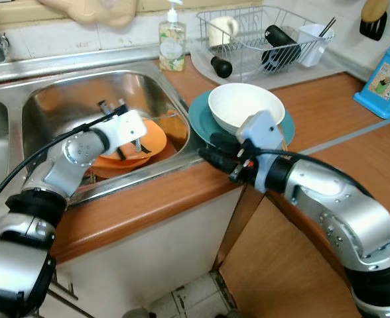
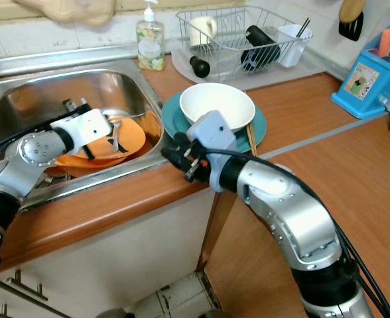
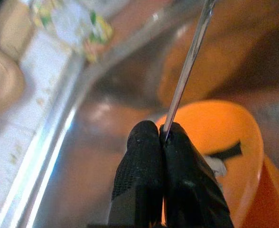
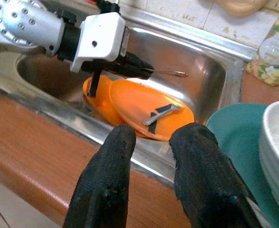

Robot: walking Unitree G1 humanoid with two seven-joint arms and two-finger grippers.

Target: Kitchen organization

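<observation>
Left gripper [image 3: 161, 137] pinching utensil [image 3: 189, 61] (thin metal), orange plate [image 4: 149, 111] below

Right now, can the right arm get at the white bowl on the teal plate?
Probably yes. The right tool is open at the counter edge, with the teal plate and white bowl just beside it and nothing between. The left tool is busy over the sink, shut on a thin metal utensil.

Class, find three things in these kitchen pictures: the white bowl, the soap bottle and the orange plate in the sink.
white bowl [image 1: 243, 106], left eye view, on its inner wall.
soap bottle [image 1: 172, 46], left eye view, on its labelled body.
orange plate [image 4: 139, 104], right wrist view, on its bare upper face.
</observation>
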